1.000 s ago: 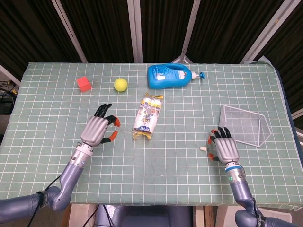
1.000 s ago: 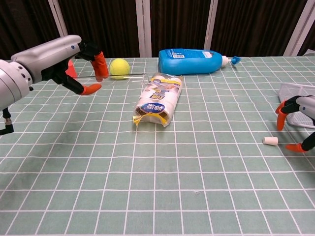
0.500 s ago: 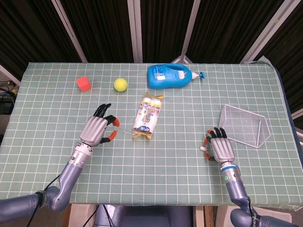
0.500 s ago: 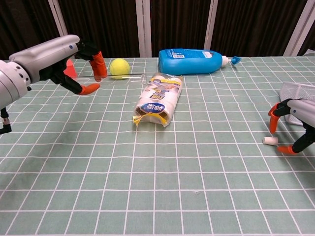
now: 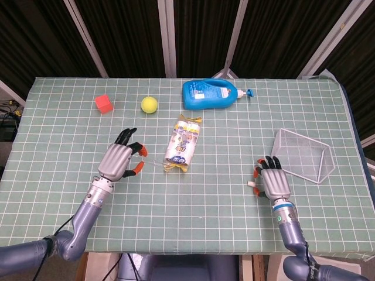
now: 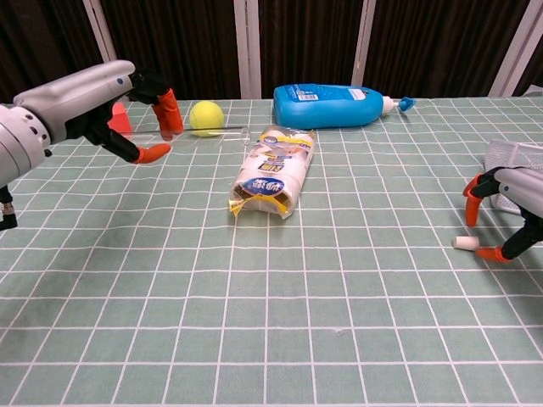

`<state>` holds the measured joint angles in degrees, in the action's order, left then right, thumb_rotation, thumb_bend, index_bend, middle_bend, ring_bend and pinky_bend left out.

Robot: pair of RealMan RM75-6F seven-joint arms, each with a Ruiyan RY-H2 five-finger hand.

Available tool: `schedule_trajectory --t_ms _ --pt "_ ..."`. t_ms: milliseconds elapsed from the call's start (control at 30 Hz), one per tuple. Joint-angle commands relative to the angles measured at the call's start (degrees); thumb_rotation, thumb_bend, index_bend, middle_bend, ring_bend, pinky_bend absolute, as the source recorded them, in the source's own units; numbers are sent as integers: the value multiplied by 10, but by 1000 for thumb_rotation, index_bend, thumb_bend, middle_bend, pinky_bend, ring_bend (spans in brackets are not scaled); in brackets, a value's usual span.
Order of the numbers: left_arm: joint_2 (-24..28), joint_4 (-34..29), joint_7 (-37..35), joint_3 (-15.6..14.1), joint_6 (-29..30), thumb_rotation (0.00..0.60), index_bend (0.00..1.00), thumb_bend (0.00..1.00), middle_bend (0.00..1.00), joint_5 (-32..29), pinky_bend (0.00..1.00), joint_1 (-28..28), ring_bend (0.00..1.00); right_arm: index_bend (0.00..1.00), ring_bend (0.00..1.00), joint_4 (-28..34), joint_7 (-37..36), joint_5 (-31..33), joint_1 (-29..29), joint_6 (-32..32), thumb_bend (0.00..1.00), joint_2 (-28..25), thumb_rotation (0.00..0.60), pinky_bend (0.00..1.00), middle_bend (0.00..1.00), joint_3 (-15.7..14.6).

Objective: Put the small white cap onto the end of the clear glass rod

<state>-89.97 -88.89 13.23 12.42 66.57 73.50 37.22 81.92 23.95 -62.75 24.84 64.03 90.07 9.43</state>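
My left hand hovers over the left part of the table and pinches the clear glass rod between thumb and a finger. The thin rod points right, towards the snack pack. The small white cap lies on the mat at the right. My right hand hangs just over it with its fingers apart. Orange fingertips stand on either side of the cap and do not grip it.
A snack pack lies mid-table. Behind it lie a blue bottle, a tennis ball and a red cube. A clear plastic container lies right behind my right hand.
My right hand has come down and slightly left, so its fingertips now bracket the cap. The cap has not moved. My left hand and the rod have barely shifted.
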Motion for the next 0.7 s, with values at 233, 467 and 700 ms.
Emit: schedule_trajectory --t_ms 233,467,700 --pt "1 4 -6 -1 1 600 556 615 470 1 0 -1 54 520 86 -2 5 6 2 2 270 3 600 0 214 -1" --pt "3 6 -10 -3 2 600 556 616 470 2 0 -3 54 522 87 -6 4 9 3 2 276 8 600 0 215 -2" --pt "3 8 -13 -3 2 600 556 616 470 2 0 -3 54 528 87 -8 7 11 4 3 286 10 600 0 215 -3"
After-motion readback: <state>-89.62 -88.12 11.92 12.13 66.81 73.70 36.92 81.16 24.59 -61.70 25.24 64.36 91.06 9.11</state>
